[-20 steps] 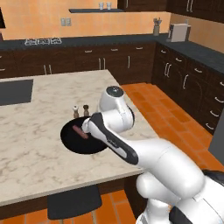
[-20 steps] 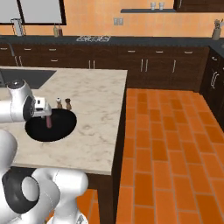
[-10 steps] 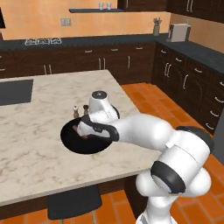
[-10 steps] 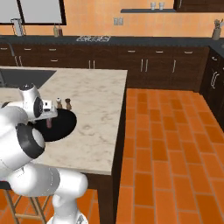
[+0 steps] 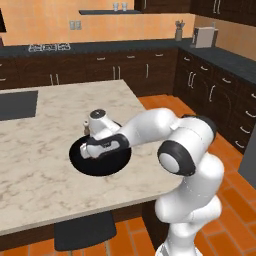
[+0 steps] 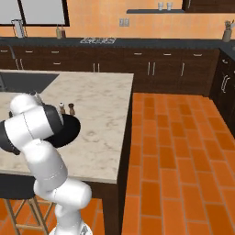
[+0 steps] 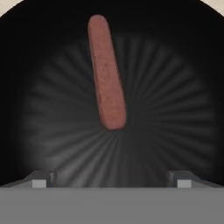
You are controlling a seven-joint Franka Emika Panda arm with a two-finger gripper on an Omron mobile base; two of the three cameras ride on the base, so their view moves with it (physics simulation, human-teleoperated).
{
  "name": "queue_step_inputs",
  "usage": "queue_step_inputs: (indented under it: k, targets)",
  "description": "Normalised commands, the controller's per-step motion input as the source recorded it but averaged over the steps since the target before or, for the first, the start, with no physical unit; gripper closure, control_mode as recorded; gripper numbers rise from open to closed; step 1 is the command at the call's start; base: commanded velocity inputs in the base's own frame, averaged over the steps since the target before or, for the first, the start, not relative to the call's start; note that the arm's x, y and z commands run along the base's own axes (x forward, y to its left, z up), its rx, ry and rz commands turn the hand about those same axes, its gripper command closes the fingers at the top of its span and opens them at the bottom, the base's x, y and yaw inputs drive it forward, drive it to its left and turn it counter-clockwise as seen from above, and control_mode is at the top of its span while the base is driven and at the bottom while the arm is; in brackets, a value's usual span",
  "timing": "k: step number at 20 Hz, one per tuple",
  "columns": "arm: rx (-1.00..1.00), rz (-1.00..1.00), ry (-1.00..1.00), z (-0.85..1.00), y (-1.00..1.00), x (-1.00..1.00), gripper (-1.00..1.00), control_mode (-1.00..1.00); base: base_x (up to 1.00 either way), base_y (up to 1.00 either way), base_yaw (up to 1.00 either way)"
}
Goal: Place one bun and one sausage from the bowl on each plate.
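Since the earlier pictures, the white arm has stayed over the wide, shallow, glossy black bowl (image 5: 100,157), and the gripper (image 7: 113,177) has been lowered until it sits just above the bowl's floor. The base has not been driven; the room sits the same in both base views. The fingers (image 7: 41,179) are spread wide with nothing between them. One slim reddish-brown sausage (image 7: 106,72) is seen lying flat on the ribbed bowl floor, directly ahead of the gripper, its near end close to the midline between the fingers. A pick of this sausage is judged to be the step in hand; no bun or plate can be made out.

The bowl rests on a pale marbled desk (image 5: 45,125), with two small shakers (image 6: 66,109) just beyond it. Dark cabinets, orange walls and an orange tiled floor (image 6: 179,151) surround the island.
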Motion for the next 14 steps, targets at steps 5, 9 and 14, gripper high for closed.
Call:
queue_step_inputs:
  k: [5,9,14]
  targets:
    - [-0.05,-0.02,0.19,-0.29,0.04,0.53,-1.00,-1.00,0.00,0.00,0.00]
    - [-0.09,0.00,0.04,-0.47,0.20,0.36,-1.00,-1.00,0.00,0.00,0.00]
    - [-0.02,0.00,0.00,-0.35,0.16,0.10,-1.00,-1.00,0.00,0.00,0.00]
